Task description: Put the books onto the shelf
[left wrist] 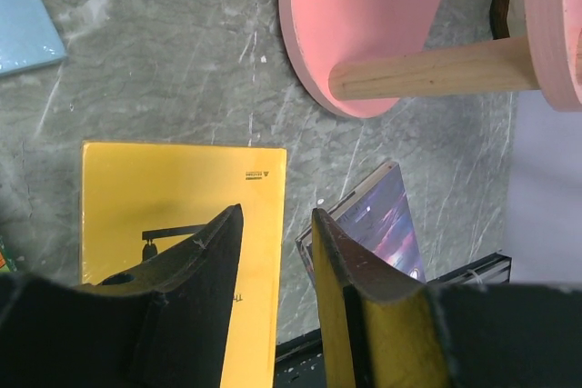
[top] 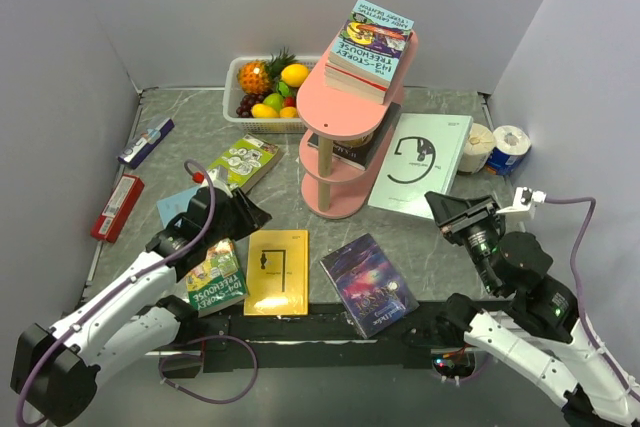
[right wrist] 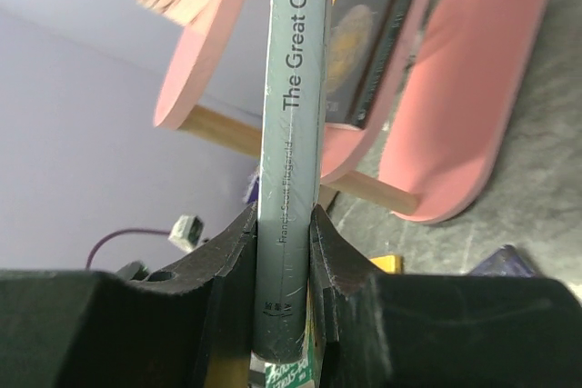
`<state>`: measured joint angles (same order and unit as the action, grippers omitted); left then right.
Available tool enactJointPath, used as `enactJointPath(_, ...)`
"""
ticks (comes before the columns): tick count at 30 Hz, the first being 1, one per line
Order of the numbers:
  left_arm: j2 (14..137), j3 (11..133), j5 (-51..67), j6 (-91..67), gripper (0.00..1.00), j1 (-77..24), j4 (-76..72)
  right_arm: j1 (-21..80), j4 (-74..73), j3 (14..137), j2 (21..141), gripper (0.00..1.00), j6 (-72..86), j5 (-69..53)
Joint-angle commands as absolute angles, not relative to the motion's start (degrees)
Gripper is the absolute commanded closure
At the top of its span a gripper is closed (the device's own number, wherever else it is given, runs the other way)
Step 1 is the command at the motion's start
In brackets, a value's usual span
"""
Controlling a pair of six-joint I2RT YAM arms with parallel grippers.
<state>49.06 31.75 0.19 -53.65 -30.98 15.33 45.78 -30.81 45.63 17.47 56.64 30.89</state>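
The pink shelf [top: 335, 99] stands mid-table, with a stack of books [top: 372, 39] on its top tier and a dark book [top: 352, 152] on the middle tier. My right gripper [top: 441, 206] is shut on the spine of a grey book [top: 420, 159], "The Great Gatsby" [right wrist: 291, 88], which it holds next to the shelf [right wrist: 455, 134]. My left gripper [top: 250, 215] hangs open and empty [left wrist: 276, 215] over the right edge of a flat yellow book [left wrist: 173, 197]. A purple galaxy book [top: 368, 284] and two green Treehouse books [top: 215, 277] [top: 243, 160] lie on the table.
A white fruit basket [top: 240, 69] stands behind the shelf on the left. A red packet [top: 117, 207] and a blue-white carton [top: 147, 142] lie at the left edge. Paper rolls [top: 497, 147] sit at the right wall. A light-blue book [top: 172, 205] lies by the left arm.
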Motion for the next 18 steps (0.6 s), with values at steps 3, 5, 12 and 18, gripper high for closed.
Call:
enactJointPath(3, 50.1, 34.4, 1.7, -53.0, 0.57, -30.5, 12.4, 46.0, -25.3, 52.1, 21.1, 1.00, 58.6, 37.7)
enactJointPath(5, 50.2, 34.0, 1.8, -53.1, 0.57, -30.5, 11.9, 46.0, -23.4, 50.6, 21.0, 1.00, 57.9, 37.1)
enactJointPath(12, 51.1, 34.1, 2.5, -52.8, 0.57, -30.2, 10.9, 43.3, -19.2, 51.6, 25.5, 1.00, 56.5, 32.2)
enactJointPath(18, 51.6, 35.0, 3.0, -52.5, 0.57, -29.9, 10.7, 32.2, -17.0, 52.6, 31.6, 1.00, 60.0, 18.5)
